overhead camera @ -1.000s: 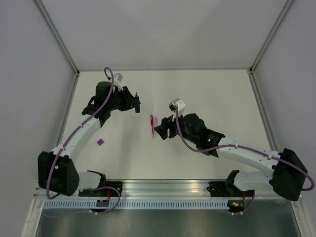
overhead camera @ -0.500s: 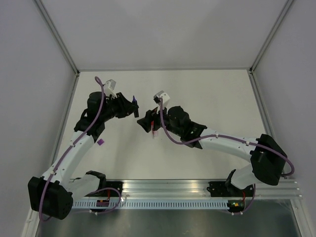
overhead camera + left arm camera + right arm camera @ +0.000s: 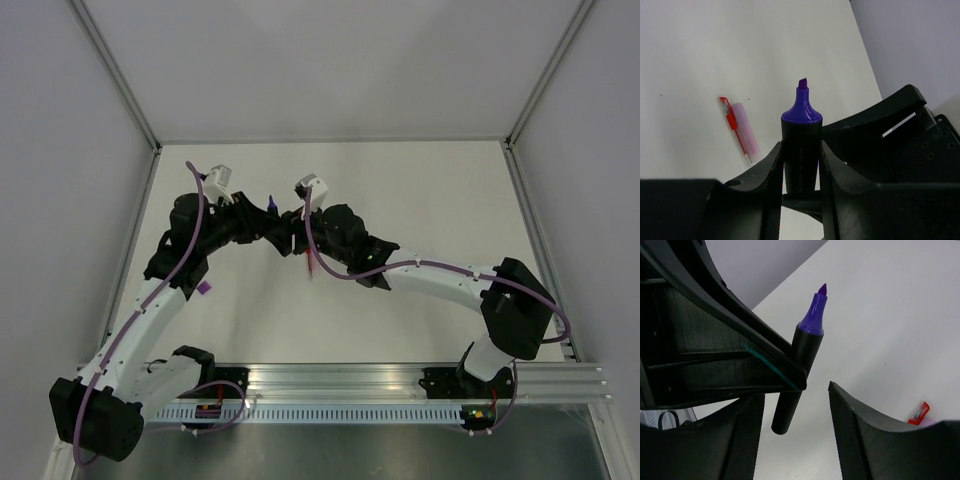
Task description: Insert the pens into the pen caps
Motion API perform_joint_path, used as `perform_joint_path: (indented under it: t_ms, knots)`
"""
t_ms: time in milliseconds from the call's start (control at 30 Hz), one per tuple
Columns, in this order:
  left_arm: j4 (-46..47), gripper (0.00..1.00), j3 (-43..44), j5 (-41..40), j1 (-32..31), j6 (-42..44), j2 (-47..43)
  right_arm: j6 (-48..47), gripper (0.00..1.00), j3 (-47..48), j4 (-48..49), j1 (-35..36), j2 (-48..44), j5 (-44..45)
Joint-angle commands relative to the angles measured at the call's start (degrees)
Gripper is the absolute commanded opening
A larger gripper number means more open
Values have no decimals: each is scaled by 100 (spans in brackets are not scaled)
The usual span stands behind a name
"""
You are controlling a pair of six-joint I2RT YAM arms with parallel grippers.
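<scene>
Purple pen: lifted off the tabletop, upright in the left wrist view. Its bare chisel tip points up and its black barrel is pinched low down.
Left tool: clenched on the purple pen, one finger pressed to each side of the barrel below the purple collar.
Right tool: released, jaws apart. The pen's butt end sits in the gap between its fingers with a sliver of space on either side, so no grip shows.
Meeting point: the two tools come nose to nose over the far middle of the tabletop, with the purple pen between them.
Purple cap: lies alone on the tabletop just beside the left arm, well apart from the purple pen.
Red pen: flat on the tabletop, the thinner of the pair lying there, its side against the pink pen.
Pink pen: flat and parallel to the red pen. From above, both are partly hidden under the right arm.
Caps on the red and pink pens: cannot tell.
Tabletop: white and matte, closed in by pale panels on three sides.
</scene>
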Motion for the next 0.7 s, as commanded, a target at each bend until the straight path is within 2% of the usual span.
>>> perform_joint_path:
  t_ms: [0,133,167,233,267,367,400,433,467,567,667]
  knots:
    - [240,2,-105,133,-27,-134,-186,47,59,318,337,39,103,63]
    - [187,2,-131,98,-19,-98,-222,12,46,336,390,39,147,37]
    - [204,2,-140,98,-27,-98,-231,-5,35,327,390,39,155,11]
    - [240,2,-175,124,-27,-133,-266,21,24,301,398,39,164,11]
    - [292,2,-184,133,-27,-160,-275,30,15,292,399,31,164,-7]
    - [397,3,-184,326,-27,-247,-336,30,0,213,416,31,164,-77]
    - [450,6,-167,387,-27,-300,-354,56,0,178,399,39,156,-95]
    - [451,11,-132,475,-27,-318,-371,56,0,152,390,39,147,-104]
    - [442,21,-105,493,-27,-318,-415,56,0,116,398,31,121,-112]
    - [205,34,53,301,-27,-274,-503,91,0,-33,451,30,42,-121]
    - [-15,39,176,142,-27,-213,-564,126,0,-104,478,39,24,-269]
